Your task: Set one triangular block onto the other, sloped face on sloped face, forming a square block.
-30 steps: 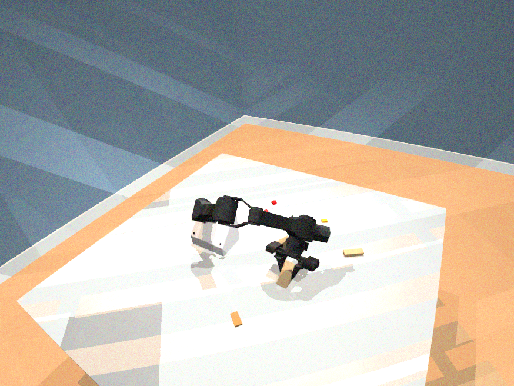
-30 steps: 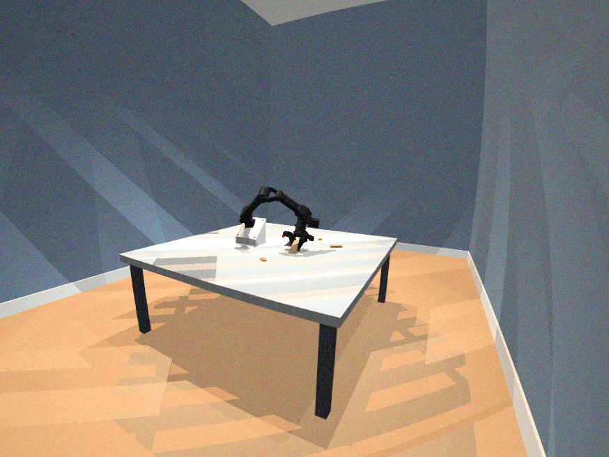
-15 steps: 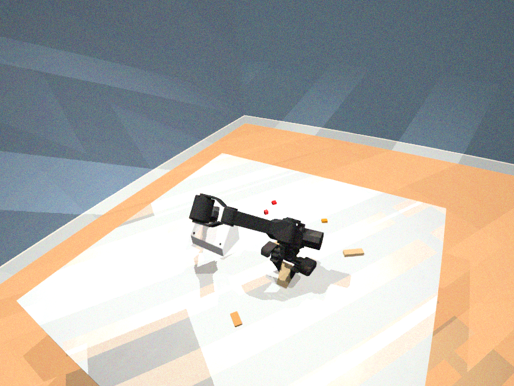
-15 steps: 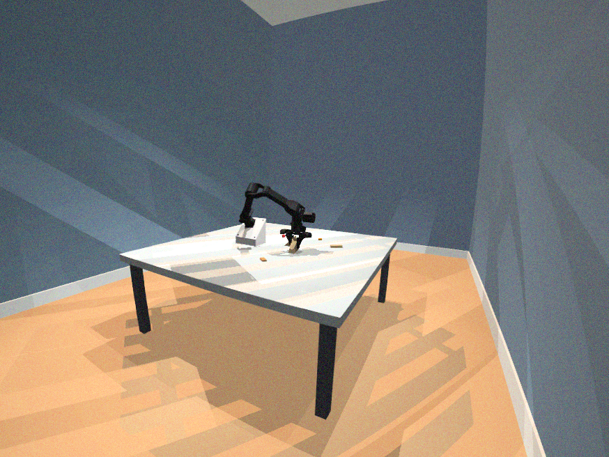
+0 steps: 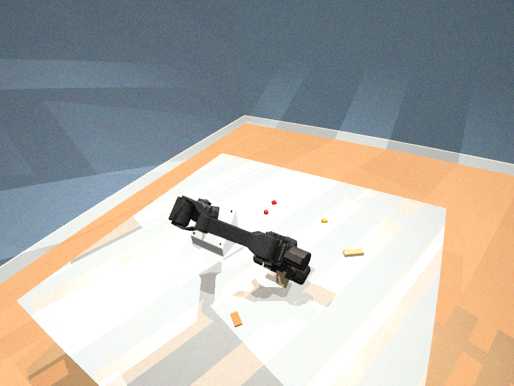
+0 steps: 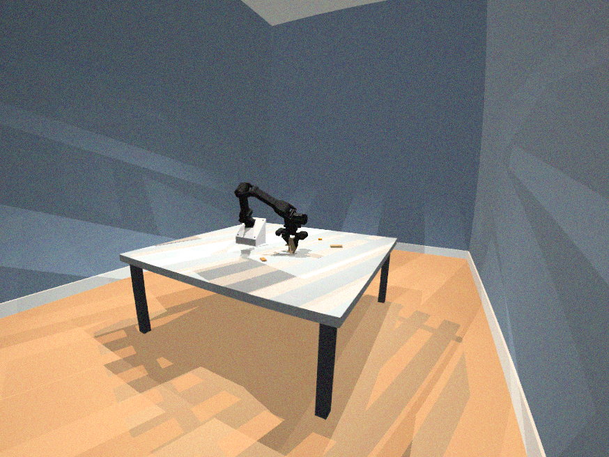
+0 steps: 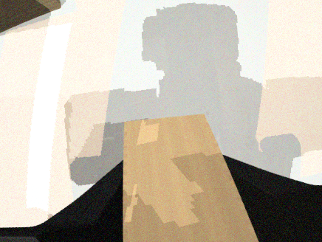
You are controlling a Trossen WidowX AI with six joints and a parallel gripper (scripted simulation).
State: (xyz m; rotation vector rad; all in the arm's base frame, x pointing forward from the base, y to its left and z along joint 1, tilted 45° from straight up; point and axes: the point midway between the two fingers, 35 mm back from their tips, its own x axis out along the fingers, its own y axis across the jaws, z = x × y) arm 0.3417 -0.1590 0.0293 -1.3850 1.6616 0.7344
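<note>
The bench (image 5: 136,269) (image 6: 295,290) (image 7: 92,55) was the largest thing in the room, its pale top striped with light and shadow. The black arm (image 5: 230,233) (image 6: 265,196) rose from a white, slope-topped base (image 5: 207,244) (image 6: 259,237) and reached out above it, bent downward at the wrist. The black fingers (image 6: 295,246) were closed on a tan wooden block (image 5: 282,279) (image 6: 292,244) (image 7: 170,177), one on either side of it. Whether that block touched the bench, I couldn't tell. A brown wooden piece (image 7: 26,12) showed only in part at the upper left corner of the wrist view, apart from the gripped block; its full shape was cut off. The two triangular blocks had not been joined into a square. Well apart from the fingers, a slim light-tan block (image 5: 353,252) (image 6: 336,246) lay flat, and an orange block (image 5: 235,319) (image 6: 263,259) lay flat elsewhere. Smaller were a yellow block (image 5: 324,220) (image 6: 319,239) and two red cubes (image 5: 273,202) (image 5: 266,212), the cubes near each other.
</note>
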